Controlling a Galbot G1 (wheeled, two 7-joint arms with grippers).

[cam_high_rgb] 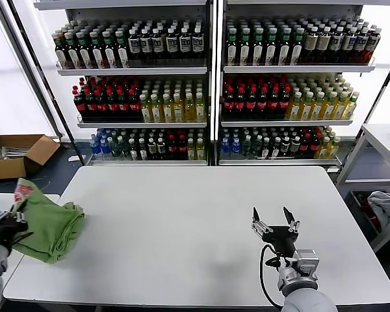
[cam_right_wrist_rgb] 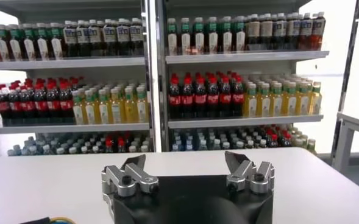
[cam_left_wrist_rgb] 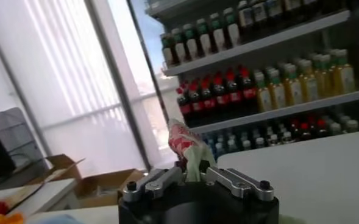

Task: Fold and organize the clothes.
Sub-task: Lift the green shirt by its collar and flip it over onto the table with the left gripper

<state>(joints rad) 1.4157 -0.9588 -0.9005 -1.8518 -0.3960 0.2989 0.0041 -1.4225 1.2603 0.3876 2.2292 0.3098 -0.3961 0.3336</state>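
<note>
Here's where I stand: the green polo shirt (cam_high_rgb: 52, 229) hangs bunched from my left tool at about nine o'clock over the white bench (cam_high_rgb: 195, 227), right at its left edge, with a scrap of the red-and-white print poking up at the top. No neat fold to be seen yet, no flat spread either, so I judge the job is barely begun: the shirt needs laying out, folding and placing, all of it ahead.

My left tool (cam_high_rgb: 6, 225) is at that same nine o'clock edge, raised well above the bench, clenched on a pinch of the shirt. In the left wrist view the fabric (cam_left_wrist_rgb: 188, 149) stands up between the closed jaws, printed part topmost (a good firm bite, by the look of it).

My right tool (cam_high_rgb: 275, 224) sits around five o'clock, hovering well above bare bench, wrist upright, jaws spread wide and pointing towards the drinks shelves (cam_high_rgb: 211, 84). It holds nothing and is well apart from the shirt, waiting its turn.
</note>
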